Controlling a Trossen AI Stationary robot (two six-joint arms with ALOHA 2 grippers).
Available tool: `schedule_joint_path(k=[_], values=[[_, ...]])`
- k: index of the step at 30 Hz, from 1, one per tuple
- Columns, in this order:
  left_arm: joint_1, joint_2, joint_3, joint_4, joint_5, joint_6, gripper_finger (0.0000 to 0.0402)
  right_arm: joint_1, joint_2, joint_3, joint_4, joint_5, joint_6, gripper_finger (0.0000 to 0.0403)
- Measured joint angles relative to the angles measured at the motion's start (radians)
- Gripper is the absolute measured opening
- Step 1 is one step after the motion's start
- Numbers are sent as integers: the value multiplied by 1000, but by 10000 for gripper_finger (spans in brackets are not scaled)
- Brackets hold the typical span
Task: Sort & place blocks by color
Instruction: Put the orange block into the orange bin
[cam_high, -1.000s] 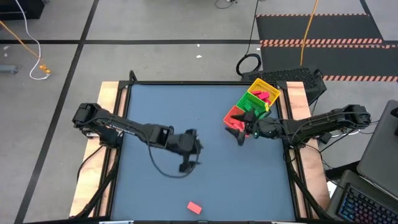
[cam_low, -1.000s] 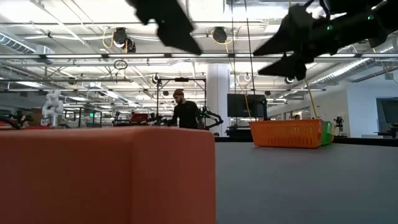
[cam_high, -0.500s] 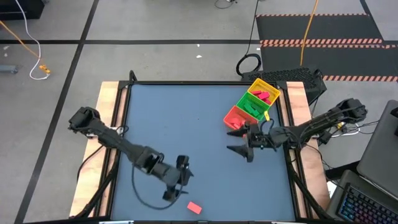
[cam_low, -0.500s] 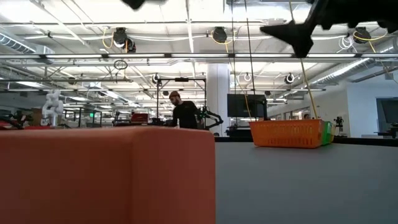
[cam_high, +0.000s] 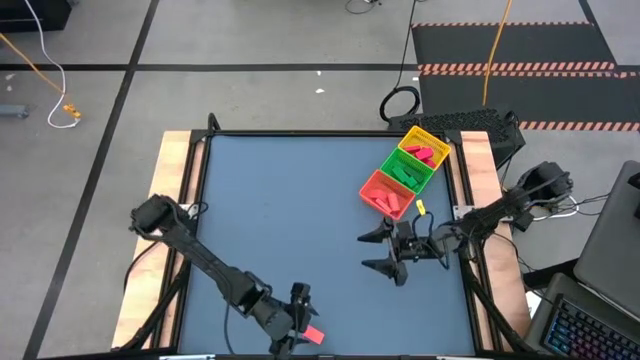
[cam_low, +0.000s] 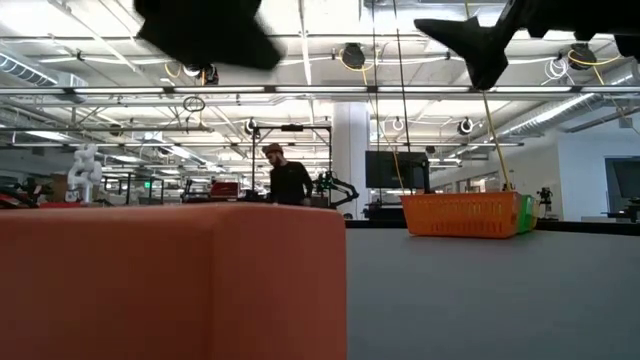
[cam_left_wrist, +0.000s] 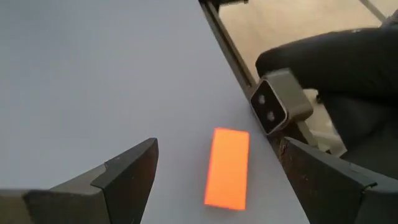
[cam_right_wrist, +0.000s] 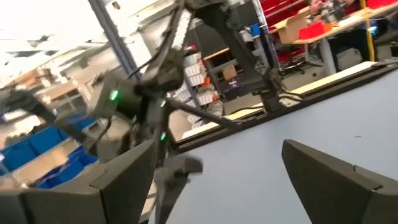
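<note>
One red block (cam_high: 312, 336) lies flat on the blue table by the near edge; it fills the low view's foreground as a big orange face (cam_low: 170, 280). My left gripper (cam_high: 296, 318) hovers open just left of it, slanting down. In the left wrist view the block (cam_left_wrist: 227, 167) lies ahead between the two spread fingers, untouched. My right gripper (cam_high: 365, 252) stands open above the table's right half, on the near side of the tray (cam_high: 372, 180), holding nothing. The tray holds red and green blocks (cam_high: 405, 172).
The three-compartment tray sits at the far right and shows in the low view as an orange basket (cam_low: 465, 213). A small grey camera (cam_left_wrist: 280, 106) stands at the table's near edge just beyond the red block. A person stands far back in the room (cam_low: 285, 180).
My left gripper has swung toward the table's near edge and come down beside the red block, staying open. My right gripper has drawn back from the tray toward the near edge and tipped up from slanting down to about level, staying open. The block has not moved.
</note>
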Motion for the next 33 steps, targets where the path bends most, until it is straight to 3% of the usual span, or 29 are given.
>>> schedule_joint_path(k=[6, 15, 19, 24, 33], values=[[-25, 71, 0, -5, 30, -49, 322, 4, 81, 0, 52, 25, 49, 338], [-42, 99, 0, 10, 19, -67, 227, 4, 92, 0, 87, 47, 27, 338], [-32, 99, 0, 20, 18, -63, 205, 4, 92, 0, 92, 45, 20, 338], [-32, 99, 0, 20, 21, -61, 208, 4, 92, 0, 92, 44, 19, 338], [-29, 171, 1, 81, 28, -66, 254, 4, 92, 0, 92, 44, 16, 338]])
